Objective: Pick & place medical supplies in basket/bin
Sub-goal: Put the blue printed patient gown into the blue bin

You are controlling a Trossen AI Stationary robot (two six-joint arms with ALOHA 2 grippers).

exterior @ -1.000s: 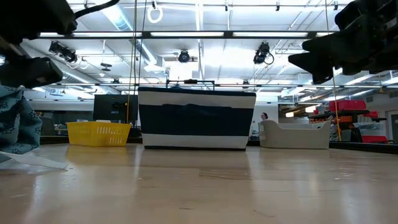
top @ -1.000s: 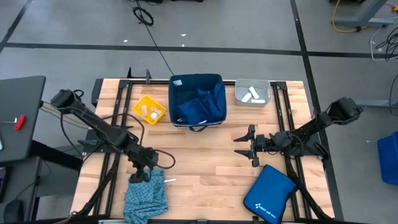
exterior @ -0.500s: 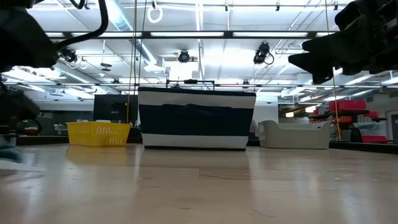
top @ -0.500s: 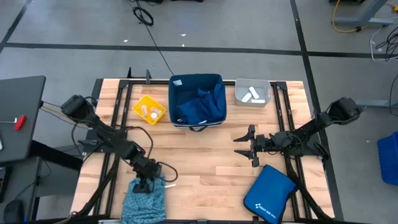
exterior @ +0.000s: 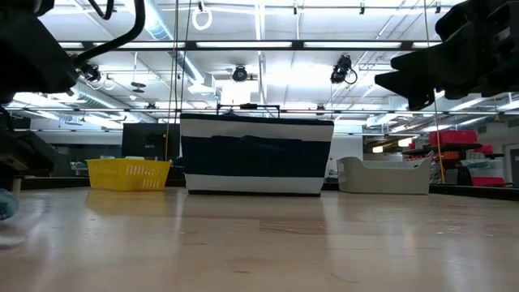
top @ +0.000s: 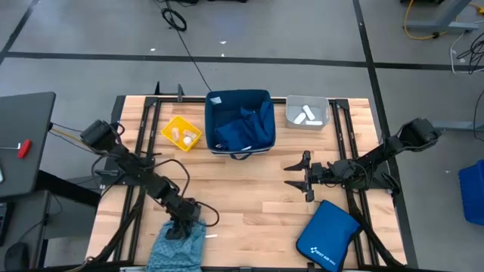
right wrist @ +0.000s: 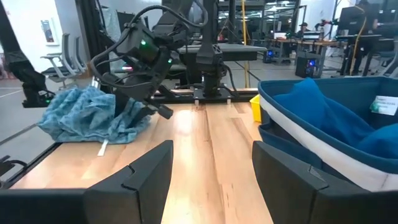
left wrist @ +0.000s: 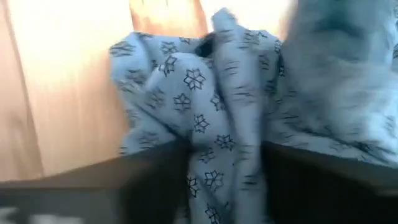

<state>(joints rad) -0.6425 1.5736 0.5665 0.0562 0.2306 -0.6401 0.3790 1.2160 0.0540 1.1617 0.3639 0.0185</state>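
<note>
The teal patterned cloth [top: 178, 249] lies bunched at the table's near-left edge and fills the left wrist view [left wrist: 186, 112]. My left gripper [top: 184, 224] is down on its far part, open, with a raised fold between the fingers [left wrist: 227, 186]. My right gripper [top: 296, 178] hovers open over the table's right middle, touching nothing. The navy bin [top: 208, 121] holds the dark blue cloth [top: 246, 125]. Clear vials [top: 178, 134] sit in the yellow tub [top: 168, 130]. White packets [top: 306, 115] lie in the grey tub [top: 289, 113]. My left gripper comes at the teal cloth from above, fingers pointing down. A raised fold [left wrist: 217, 155] of several bunched layers stands between the open fingers and lies against their inner sides. The cloth rests slack on the table.
A flat royal-blue zip pouch [top: 327, 236] lies at the near-right corner, just near of my right gripper. The three tubs stand in a row along the far edge. Bare wood stretches between the two arms [top: 242, 196]. Black frame rails run along both table sides.
My left gripper has moved toward the near edge and down. The teal cloth, which stood tall at the low view's left a second ago, has sunk almost out of that view. It now lies more bunched and nearer the near edge.
</note>
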